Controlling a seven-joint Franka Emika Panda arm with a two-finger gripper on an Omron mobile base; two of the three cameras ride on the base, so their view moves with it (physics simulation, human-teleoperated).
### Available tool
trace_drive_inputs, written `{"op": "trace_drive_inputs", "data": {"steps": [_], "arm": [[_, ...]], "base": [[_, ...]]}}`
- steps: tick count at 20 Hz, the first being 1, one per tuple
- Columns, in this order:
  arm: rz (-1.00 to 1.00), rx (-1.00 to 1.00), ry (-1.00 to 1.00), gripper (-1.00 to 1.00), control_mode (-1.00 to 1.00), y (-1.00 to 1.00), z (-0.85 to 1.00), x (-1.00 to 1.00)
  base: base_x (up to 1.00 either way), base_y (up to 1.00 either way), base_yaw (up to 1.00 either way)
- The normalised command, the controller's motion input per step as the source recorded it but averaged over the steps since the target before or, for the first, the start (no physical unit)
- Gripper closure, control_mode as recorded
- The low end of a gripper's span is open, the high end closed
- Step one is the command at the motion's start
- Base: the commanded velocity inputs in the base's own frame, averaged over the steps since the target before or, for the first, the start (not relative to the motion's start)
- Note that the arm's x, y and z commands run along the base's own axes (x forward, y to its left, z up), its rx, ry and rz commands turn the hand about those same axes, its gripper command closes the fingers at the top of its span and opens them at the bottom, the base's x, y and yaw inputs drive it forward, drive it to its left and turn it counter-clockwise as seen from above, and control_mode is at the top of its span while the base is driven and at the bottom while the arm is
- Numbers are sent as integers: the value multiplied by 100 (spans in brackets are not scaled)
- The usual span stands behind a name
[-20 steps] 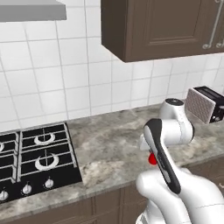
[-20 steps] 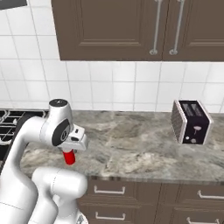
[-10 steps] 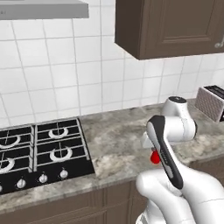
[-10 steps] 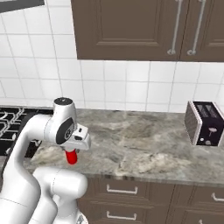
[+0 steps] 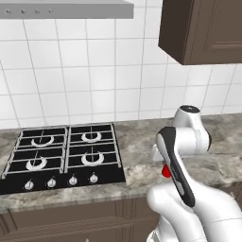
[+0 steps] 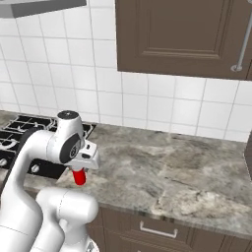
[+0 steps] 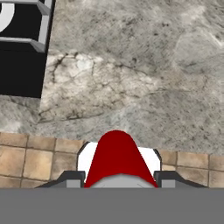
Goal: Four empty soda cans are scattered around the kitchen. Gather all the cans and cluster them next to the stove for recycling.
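Note:
A bright red soda can [image 6: 78,177] hangs upright in my gripper [image 6: 79,171], which is shut on it above the front edge of the grey stone counter [image 6: 172,167]. In the hand view the red can [image 7: 117,159] sits between the two dark fingertips of the gripper [image 7: 120,177]. From the left base view the can [image 5: 165,171] peeks out behind my forearm. The black stove [image 5: 66,151] with its four burners and silver knobs lies left of the can, a short stretch of counter between them. A corner of the stove [image 7: 22,52] shows at upper left in the hand view.
Dark brown wall cabinets [image 5: 203,28] hang above the counter [image 5: 137,142], and a range hood [image 5: 66,8] is over the stove. White tiles back the counter. Tan floor tiles [image 7: 35,162] show below the counter's front edge. Drawers [image 6: 157,231] run under the counter.
The whole picture has shifted: the base has driven left, so the stove is now fuller in view and the toaster has left the frame. The red can stays in the gripper.

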Motion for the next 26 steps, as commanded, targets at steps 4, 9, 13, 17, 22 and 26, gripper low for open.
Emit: {"op": "trace_drive_inputs", "data": {"steps": [4,9,13,17,22,26], "arm": [[0,0,0,100,100,0,0,0],[0,0,0,100,100,0,0,0],[0,0,0,100,100,0,0,0],[0,0,0,100,100,0,0,0],[0,0,0,100,100,0,0,0],[0,0,0,100,100,0,0,0]], "base": [[53,-66,0],[13,4,-2],[0,0,0],[0,0,0],[0,0,0],[0,0,0]]}}
